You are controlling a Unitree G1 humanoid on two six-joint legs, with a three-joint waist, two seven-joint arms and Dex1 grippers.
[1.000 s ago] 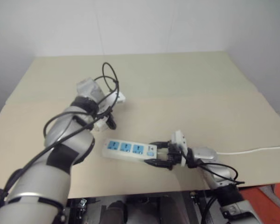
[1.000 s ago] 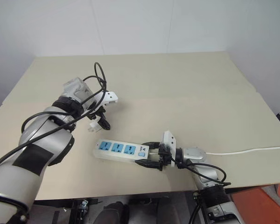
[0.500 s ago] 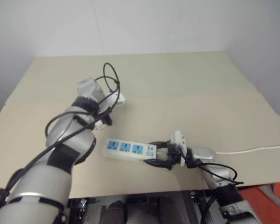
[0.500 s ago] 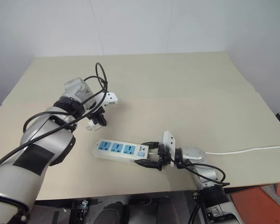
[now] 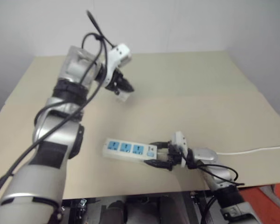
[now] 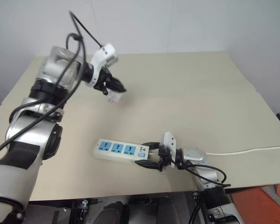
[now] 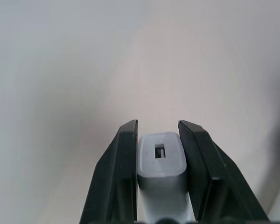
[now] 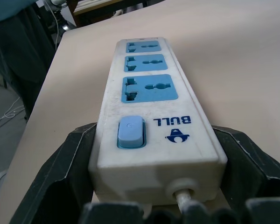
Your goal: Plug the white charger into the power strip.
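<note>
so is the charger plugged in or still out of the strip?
Out. The white charger is clamped in the left pincer, raised above the table, far from the power strip, whose three blue sockets sit empty.

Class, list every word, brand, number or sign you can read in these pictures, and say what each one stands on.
"BULL", with a small blue logo mark beside it: on the power strip, next to its blue switch.
The white charger: no text seen.

The white charger (image 7: 160, 161), a small boxy adapter with a slot in its end face, sits clamped between the left gripper's (image 7: 157, 135) fingers, raised off the table. The power strip (image 8: 151, 116), white with three blue sockets and a blue switch, lies flat, its cord end held between the right gripper's (image 5: 159, 154) fingers.
</note>
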